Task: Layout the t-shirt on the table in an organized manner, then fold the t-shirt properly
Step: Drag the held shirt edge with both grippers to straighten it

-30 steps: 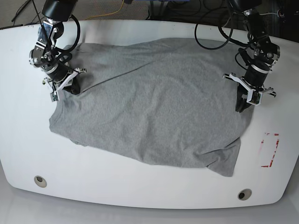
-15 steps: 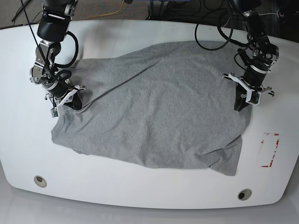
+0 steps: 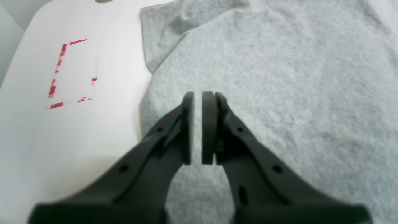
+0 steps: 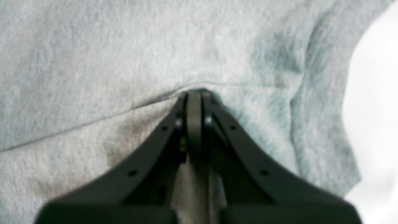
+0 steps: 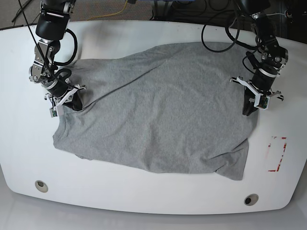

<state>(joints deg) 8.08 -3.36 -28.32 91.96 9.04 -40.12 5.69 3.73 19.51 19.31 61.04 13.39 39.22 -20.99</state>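
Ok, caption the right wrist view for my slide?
Right gripper shut on a fold of the grey t-shirt.

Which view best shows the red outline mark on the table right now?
The left wrist view: the red outline mark sits large on the table, all four sides visible, clear of the t-shirt. The base view shows it small near the table's edge. The right wrist view doesn't show it.

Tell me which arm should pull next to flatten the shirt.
Right, probably. The right gripper is shut on a pinch of the t-shirt, so it can tug straight away. The left gripper is shut just above the cloth, holding nothing.
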